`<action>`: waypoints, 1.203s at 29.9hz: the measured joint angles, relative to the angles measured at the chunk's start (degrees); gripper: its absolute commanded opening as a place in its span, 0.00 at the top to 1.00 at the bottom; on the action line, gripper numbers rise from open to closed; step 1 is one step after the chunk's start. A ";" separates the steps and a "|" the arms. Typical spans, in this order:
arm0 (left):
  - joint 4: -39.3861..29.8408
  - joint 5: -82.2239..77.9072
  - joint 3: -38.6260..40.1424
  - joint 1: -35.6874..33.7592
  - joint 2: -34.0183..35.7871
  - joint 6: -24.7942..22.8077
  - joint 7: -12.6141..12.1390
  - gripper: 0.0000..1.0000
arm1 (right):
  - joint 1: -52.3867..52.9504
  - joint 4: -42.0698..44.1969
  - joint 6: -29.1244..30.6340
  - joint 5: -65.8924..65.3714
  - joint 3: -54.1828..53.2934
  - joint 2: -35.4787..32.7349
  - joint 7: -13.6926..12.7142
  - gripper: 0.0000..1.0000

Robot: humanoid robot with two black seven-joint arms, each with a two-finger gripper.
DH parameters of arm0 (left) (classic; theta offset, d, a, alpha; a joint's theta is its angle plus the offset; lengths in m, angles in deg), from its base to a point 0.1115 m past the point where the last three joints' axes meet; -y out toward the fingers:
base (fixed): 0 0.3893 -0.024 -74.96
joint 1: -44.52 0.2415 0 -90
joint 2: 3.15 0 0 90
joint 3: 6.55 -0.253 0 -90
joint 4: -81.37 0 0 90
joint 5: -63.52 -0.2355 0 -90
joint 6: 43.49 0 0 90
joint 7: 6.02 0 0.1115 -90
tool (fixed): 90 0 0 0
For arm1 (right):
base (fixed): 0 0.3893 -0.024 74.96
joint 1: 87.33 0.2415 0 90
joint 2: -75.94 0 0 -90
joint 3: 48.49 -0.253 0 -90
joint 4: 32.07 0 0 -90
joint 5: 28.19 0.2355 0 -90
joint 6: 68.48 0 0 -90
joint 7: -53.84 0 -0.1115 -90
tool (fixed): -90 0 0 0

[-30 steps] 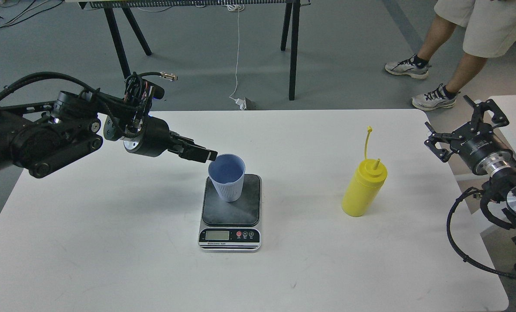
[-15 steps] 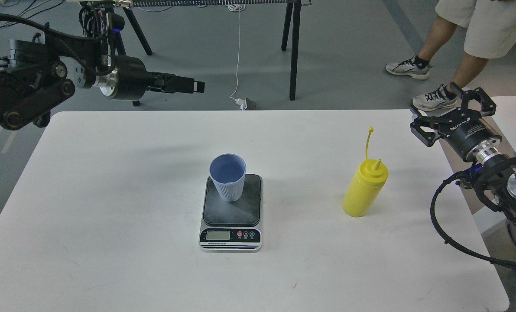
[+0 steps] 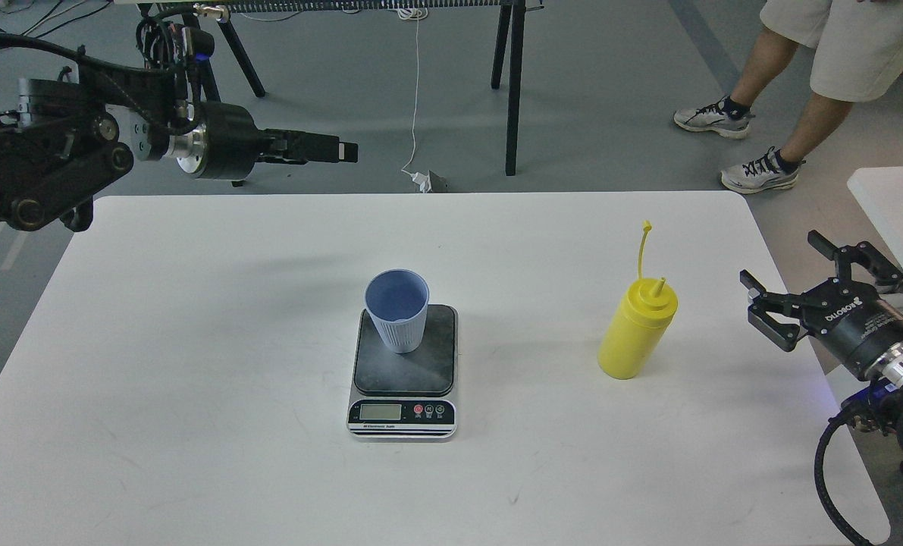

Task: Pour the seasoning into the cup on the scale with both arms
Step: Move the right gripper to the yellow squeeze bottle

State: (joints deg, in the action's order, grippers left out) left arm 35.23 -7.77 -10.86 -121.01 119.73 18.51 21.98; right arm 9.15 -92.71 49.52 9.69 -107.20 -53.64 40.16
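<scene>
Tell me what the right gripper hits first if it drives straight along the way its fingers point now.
Probably nothing on the table. The open right gripper points to the back left, past the far side of the seasoning, though height and depth are unclear.

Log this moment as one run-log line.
cup upright on scale | seasoning upright on table, untouched | left gripper raised, clear of cup | right gripper open beside seasoning, apart

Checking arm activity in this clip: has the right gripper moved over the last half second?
Yes. The right gripper has dropped lower and slightly right in the head view, now beside the table edge, level with the seasoning bottle, jaws open.
</scene>
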 measured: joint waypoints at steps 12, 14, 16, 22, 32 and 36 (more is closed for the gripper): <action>-0.01 -0.34 -0.35 0.67 -0.09 0.00 0.00 0.01 | -4.95 -2.78 0.00 -1.17 5.66 4.96 0.23 0.01; -0.01 -0.34 -0.41 0.92 -0.06 0.00 0.00 0.01 | -4.78 -2.40 0.00 -2.08 5.76 5.55 0.35 0.01; -0.01 -0.36 -0.43 1.16 0.05 0.00 0.00 0.01 | -4.58 -1.70 0.00 -3.17 5.82 6.63 0.42 0.01; -0.01 -0.39 -0.44 1.41 0.44 0.00 0.00 0.01 | -3.20 1.56 0.00 -5.70 5.92 10.47 0.42 0.01; -0.09 -0.34 -0.58 2.39 0.71 0.00 0.00 0.01 | 0.12 4.88 0.00 -7.98 7.48 14.63 0.49 0.01; -0.10 -0.28 -0.57 2.61 0.78 0.00 0.00 0.01 | 1.09 6.12 0.00 -8.20 7.82 15.61 0.50 0.01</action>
State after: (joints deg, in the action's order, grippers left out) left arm 35.13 -8.05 -11.44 -118.40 120.50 18.51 21.98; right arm 10.24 -86.59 49.52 1.48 -99.38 -38.03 40.66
